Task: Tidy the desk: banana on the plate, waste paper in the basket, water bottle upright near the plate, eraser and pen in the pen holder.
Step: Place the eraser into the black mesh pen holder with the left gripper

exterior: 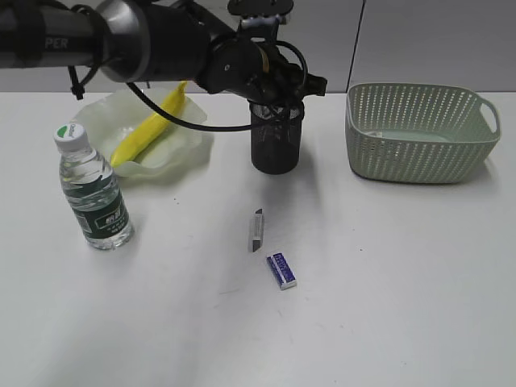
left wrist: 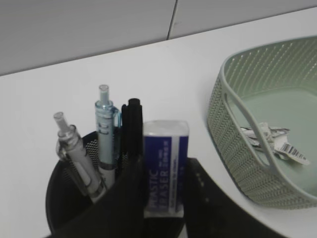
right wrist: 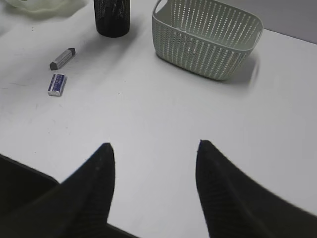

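Note:
My left gripper (left wrist: 165, 171) is shut on a blue-and-white eraser (left wrist: 166, 148) and holds it just above the black mesh pen holder (left wrist: 62, 191), which has three pens in it. In the exterior view this gripper (exterior: 278, 95) hangs over the pen holder (exterior: 276, 149). A second blue eraser (exterior: 281, 271) and a short grey pen-like stick (exterior: 255, 229) lie on the desk. The banana (exterior: 153, 125) lies on the pale green plate (exterior: 184, 155). The water bottle (exterior: 93, 193) stands upright in front of the plate. The waste paper (left wrist: 270, 140) lies in the basket (left wrist: 223, 114). My right gripper (right wrist: 153, 148) is open and empty.
The sage-green basket (exterior: 419, 137) stands at the back right, beside the pen holder. The right wrist view shows the basket (right wrist: 208, 39), the pen holder (right wrist: 112, 20), the grey stick (right wrist: 62, 58) and the loose eraser (right wrist: 57, 84) on the white desk (right wrist: 163, 114).

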`<state>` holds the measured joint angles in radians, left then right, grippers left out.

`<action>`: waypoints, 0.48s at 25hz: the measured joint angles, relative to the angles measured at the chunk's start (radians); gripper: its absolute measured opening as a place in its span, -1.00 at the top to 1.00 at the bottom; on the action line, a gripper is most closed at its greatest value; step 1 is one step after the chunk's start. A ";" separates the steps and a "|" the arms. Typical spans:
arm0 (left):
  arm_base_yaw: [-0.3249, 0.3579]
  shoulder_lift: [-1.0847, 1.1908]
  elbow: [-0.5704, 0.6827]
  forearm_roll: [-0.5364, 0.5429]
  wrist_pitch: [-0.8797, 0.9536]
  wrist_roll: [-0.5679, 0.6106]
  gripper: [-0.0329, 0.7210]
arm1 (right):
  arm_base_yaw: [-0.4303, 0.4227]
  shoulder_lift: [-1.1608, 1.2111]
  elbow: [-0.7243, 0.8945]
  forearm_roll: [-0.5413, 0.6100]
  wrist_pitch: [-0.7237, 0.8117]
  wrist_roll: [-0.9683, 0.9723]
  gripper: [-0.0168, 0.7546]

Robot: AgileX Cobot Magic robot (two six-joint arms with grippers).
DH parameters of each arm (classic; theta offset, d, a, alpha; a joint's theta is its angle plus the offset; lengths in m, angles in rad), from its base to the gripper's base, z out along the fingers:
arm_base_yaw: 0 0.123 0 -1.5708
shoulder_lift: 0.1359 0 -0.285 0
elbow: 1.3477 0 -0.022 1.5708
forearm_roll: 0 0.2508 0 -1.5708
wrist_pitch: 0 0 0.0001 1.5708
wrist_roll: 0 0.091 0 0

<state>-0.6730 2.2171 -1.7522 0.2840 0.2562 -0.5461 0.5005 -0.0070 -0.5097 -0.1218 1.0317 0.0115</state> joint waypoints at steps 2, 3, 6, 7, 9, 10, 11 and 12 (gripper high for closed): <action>0.000 0.011 0.000 0.006 -0.003 0.000 0.44 | 0.000 0.000 0.000 0.000 0.000 0.000 -0.14; 0.000 0.014 0.000 0.014 -0.007 0.000 0.44 | 0.000 0.000 0.000 0.000 0.000 0.000 -0.14; 0.003 0.018 0.000 0.039 -0.011 0.000 0.44 | 0.000 0.000 0.000 0.000 0.000 0.000 -0.14; 0.007 0.018 0.000 0.042 -0.014 0.000 0.44 | 0.000 0.000 0.000 0.000 0.000 0.000 -0.14; 0.014 0.018 0.000 0.044 -0.018 0.000 0.42 | 0.000 0.000 0.000 0.000 0.000 0.000 -0.14; 0.018 0.018 0.000 0.043 -0.018 0.000 0.39 | 0.000 0.000 0.000 0.000 0.000 0.000 -0.14; 0.022 0.018 0.000 0.042 -0.018 0.000 0.34 | 0.000 0.000 0.000 0.000 0.000 0.000 -0.14; 0.023 0.018 0.000 0.041 -0.018 0.000 0.27 | 0.000 0.000 0.000 0.000 0.000 0.000 -0.14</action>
<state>-0.6504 2.2355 -1.7522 0.3252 0.2379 -0.5461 0.5005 -0.0070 -0.5097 -0.1218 1.0317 0.0115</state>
